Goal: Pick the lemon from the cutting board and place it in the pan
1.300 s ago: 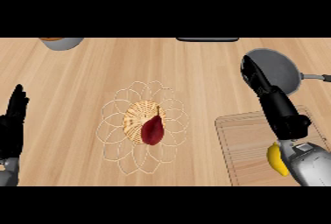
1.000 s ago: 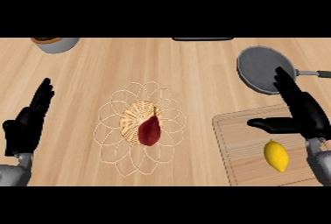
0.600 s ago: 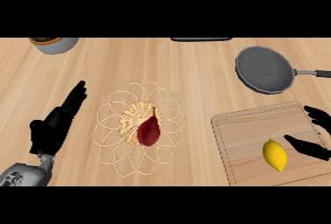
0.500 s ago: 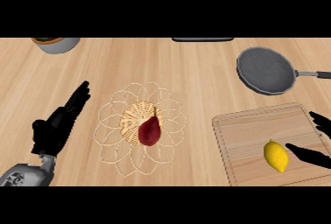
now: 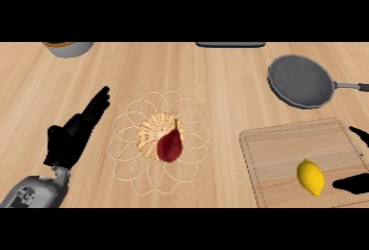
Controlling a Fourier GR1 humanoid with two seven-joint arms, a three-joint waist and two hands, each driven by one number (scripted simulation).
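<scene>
A yellow lemon lies on the wooden cutting board at the lower right. The grey pan sits empty at the upper right, its handle pointing right. My right hand shows only partly at the right edge, just right of the lemon and not touching it; its fingers are spread apart. My left hand rests open at the left, fingers straight and pointing up, holding nothing.
A wire flower-shaped trivet with a woven centre holds a dark red fruit in the middle of the counter. A grey bowl stands at the top left and a dark object at the top edge.
My right hand has come down from over the pan to the right edge beside the lemon. My left hand has shifted rightward and stayed open. The lemon has not moved.
</scene>
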